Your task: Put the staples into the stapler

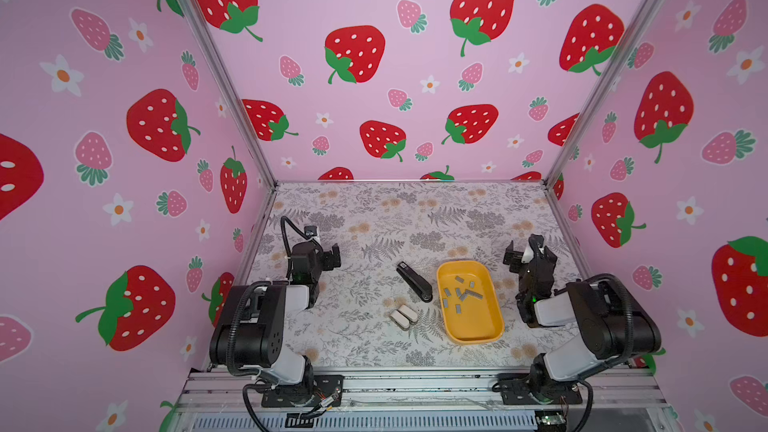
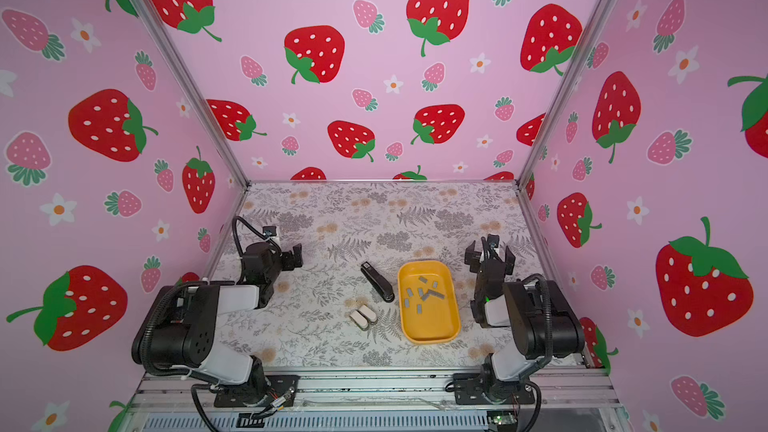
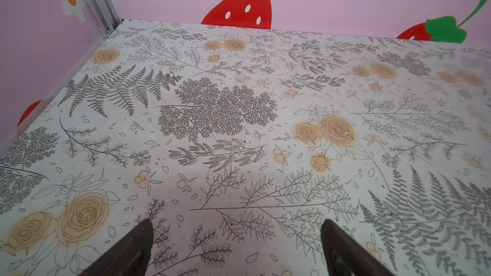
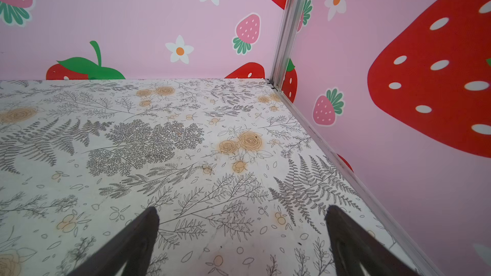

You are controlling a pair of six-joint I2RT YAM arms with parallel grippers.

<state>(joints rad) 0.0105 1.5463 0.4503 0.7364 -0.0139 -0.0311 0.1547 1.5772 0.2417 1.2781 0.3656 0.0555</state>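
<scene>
The black stapler (image 1: pixel 414 282) (image 2: pixel 377 282) lies shut and slantwise on the patterned table, just left of a yellow tray (image 1: pixel 494 326) (image 2: pixel 451 326). Several grey staples (image 1: pixel 464 292) (image 2: pixel 424 293) are scattered inside the tray. My left gripper (image 1: pixel 332 257) (image 2: pixel 296 257) (image 3: pixel 236 225) hovers open far left of the stapler, nothing between its fingers. Beyond the tray's right side, my right gripper (image 1: pixel 524 253) (image 2: pixel 489 255) (image 4: pixel 242 212) is open and empty too. Both wrist views show only bare table; stapler and staples are out of their sight.
Two small stubby white-topped objects (image 1: pixel 403 317) (image 2: pixel 363 317) lie side by side in front of the stapler. Pink strawberry walls enclose the table on three sides. An aluminium rail (image 1: pixel 415 388) runs along the front edge with both arm bases.
</scene>
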